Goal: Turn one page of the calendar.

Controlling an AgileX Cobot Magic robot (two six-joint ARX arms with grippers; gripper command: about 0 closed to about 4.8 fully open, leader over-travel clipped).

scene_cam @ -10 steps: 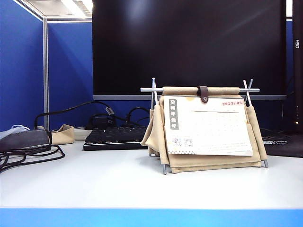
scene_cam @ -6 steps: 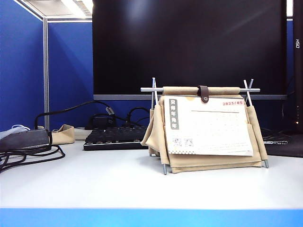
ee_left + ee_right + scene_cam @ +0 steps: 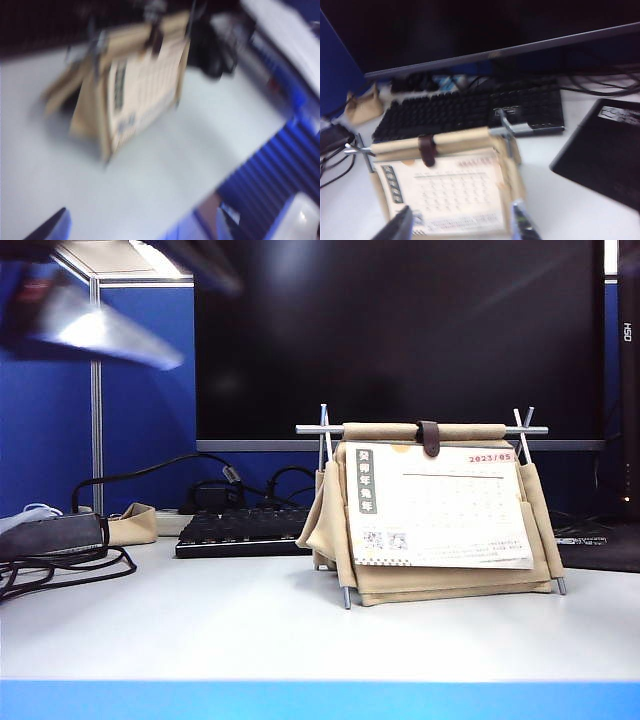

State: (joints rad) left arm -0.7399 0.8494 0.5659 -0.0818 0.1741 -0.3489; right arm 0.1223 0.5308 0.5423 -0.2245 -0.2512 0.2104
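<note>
- On the white worktop, right of centre in the exterior view, stands the calendar, a beige fabric tent on thin metal rods, closed by a small brown strap.
- Front page: white, marked "2023/05" in red, hanging flat against the stand.
- Behind the calendar: a black keyboard and a dark monitor.
- Left end effector: fingers spread apart, holding nothing, blurred, above the worktop and well apart from the calendar.
- Right end effector: fingers apart, empty, still well back from the page.
</note>
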